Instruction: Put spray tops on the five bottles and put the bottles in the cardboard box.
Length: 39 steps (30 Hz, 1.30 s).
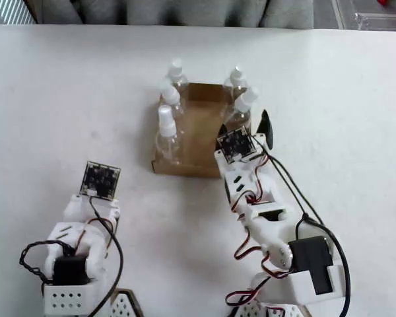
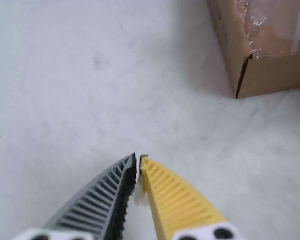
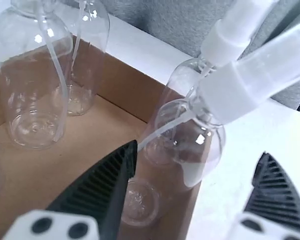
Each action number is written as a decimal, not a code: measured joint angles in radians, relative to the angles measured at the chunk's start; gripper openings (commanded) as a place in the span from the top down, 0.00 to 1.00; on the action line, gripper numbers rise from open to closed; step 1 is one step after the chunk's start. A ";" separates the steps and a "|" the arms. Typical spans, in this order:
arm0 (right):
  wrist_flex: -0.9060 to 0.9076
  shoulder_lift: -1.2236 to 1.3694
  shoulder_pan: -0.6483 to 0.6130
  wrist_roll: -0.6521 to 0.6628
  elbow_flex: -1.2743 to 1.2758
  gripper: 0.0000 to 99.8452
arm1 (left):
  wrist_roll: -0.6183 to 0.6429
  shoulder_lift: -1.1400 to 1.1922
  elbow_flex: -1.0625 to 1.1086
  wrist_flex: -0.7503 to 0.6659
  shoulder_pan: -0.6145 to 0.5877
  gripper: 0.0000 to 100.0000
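Right gripper (image 3: 199, 150) first: its fingers (image 3: 107, 182) stand wide apart, one down inside the cardboard box (image 3: 55, 165) and the other out over the table (image 3: 225, 200). Between them leans a clear bottle (image 3: 190, 145). It is not clamped, its base is on the box floor against the wall, and its spray top (image 3: 240, 85) tips out past the rim.

Widening out, four more bottles (image 1: 166, 132) stand in the box, all capped. Three line the side away from this gripper and one sits in the far corner behind the leaning one.

Now the left gripper (image 2: 139, 161): its grey and yellow fingers are pressed together tip to tip with nothing between them. It sits low over bare table, with a corner of the box nearby.
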 measured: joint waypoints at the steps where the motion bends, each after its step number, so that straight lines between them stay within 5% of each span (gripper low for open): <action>1: 0.000 0.000 0.000 0.000 0.000 0.68 | 0.000 0.000 0.000 0.000 0.000 0.98; 39: 0.031 -0.084 0.000 0.000 0.018 0.68 | 0.000 0.000 0.000 0.000 0.000 0.98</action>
